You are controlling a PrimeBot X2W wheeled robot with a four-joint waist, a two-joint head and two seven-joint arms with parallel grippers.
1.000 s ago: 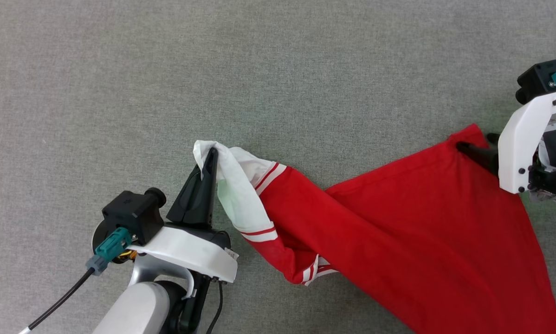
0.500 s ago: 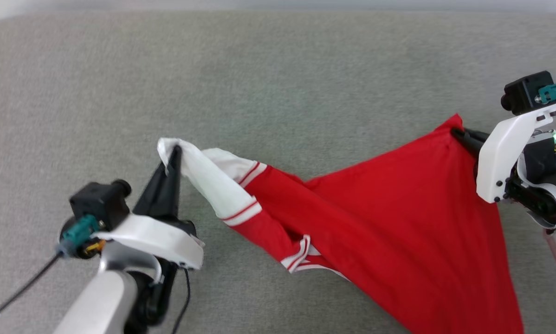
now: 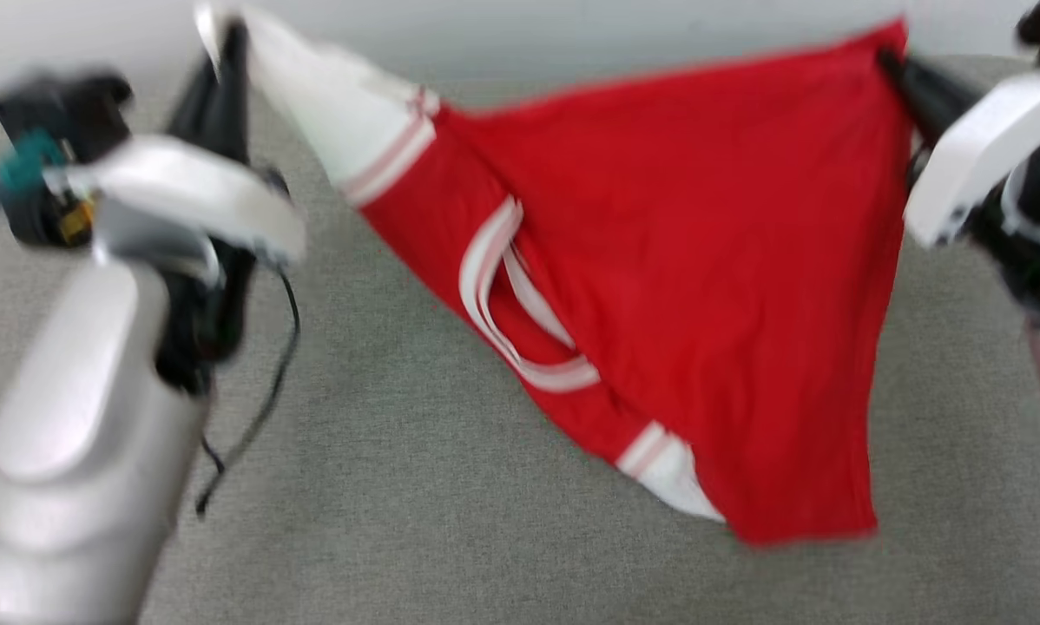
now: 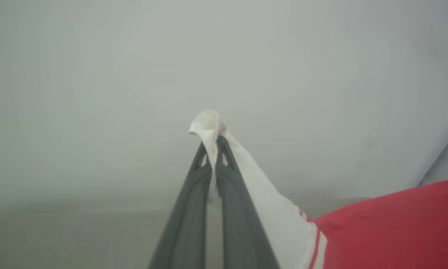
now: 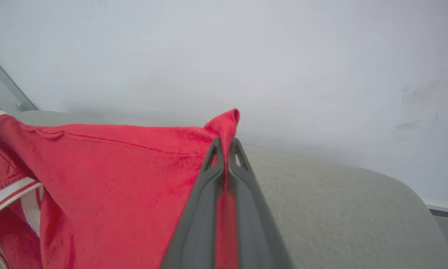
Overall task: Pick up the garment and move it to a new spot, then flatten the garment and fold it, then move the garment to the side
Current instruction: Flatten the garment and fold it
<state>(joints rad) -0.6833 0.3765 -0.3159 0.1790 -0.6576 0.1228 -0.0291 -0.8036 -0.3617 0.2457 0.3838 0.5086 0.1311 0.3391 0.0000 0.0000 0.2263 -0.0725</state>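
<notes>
The two dark fingers of my left gripper (image 4: 213,145) are squeezed together with no gap. Pinched between their tips is a fold of the white sleeve (image 4: 263,198), and a small tuft of it pokes out past them. My right gripper (image 5: 226,145) is clamped just as tight on a corner of the red cloth. A little peak of that cloth sticks up above the tips, and a stitched seam runs away from it toward that view's left.

Between my two grips the shirt (image 3: 702,260) hangs spread out like a sheet. Its top edge dips between the grippers where the white sleeve meets the red, high in the head view. From that edge it narrows downward to a red end at the lower right. The striped neck band (image 3: 494,295) shows as a white loop left of the middle, and the second sleeve (image 3: 672,473), white with a striped cuff, dangles near the bottom.

The grey cloth surface (image 3: 381,486) lies beneath. The head view is blurred, so I cannot tell whether the lowest end of the shirt touches it. My pale left forearm (image 3: 77,417) rises at the lower left, with a black cable (image 3: 260,408) hanging just beside it. Beyond the far edge of the surface stands a plain pale wall (image 5: 284,56).
</notes>
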